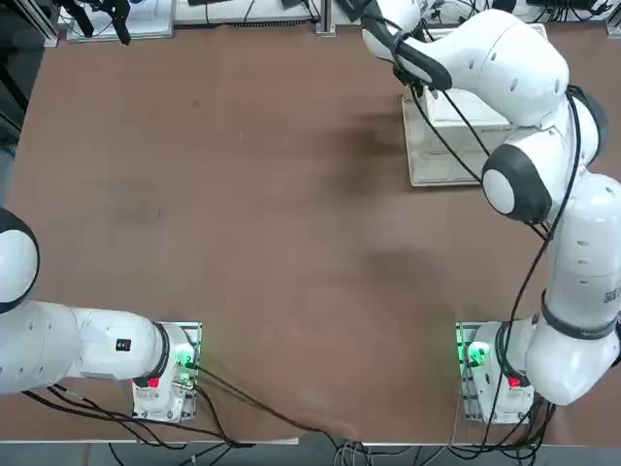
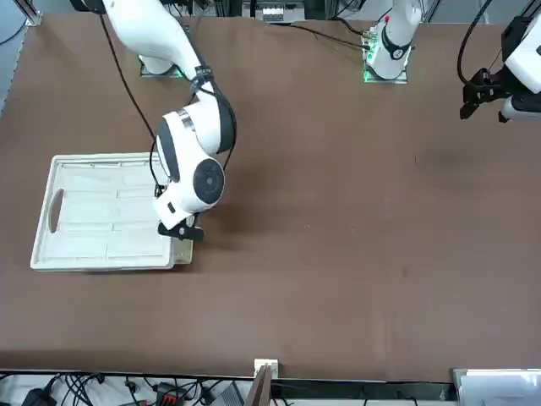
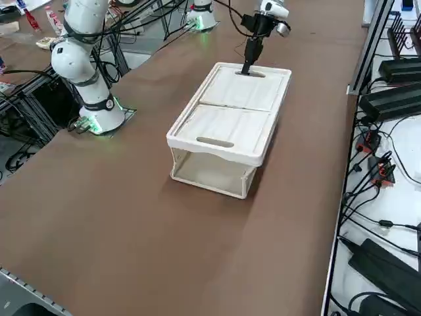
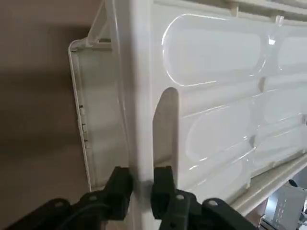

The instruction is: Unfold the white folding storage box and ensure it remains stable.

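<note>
The end rim (image 4: 132, 110) of the white folding storage box (image 3: 227, 122) was pinched between the 2 fingertips of the right gripper (image 4: 142, 184), 1 of them in the oval handle cut-out (image 4: 165, 124). The rim was best lifted slowly and evenly, so that the side walls could be straightened without twisting. The box was seen partly raised on the brown table (image 3: 131, 217), at its far right, its panelled top pale and glossy.

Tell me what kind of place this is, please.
Probably a robotics lab or test workshop: a robot arm's right gripper grips the rim of a white box on a big brown table, with loose cables and black power bricks beside it.
</note>
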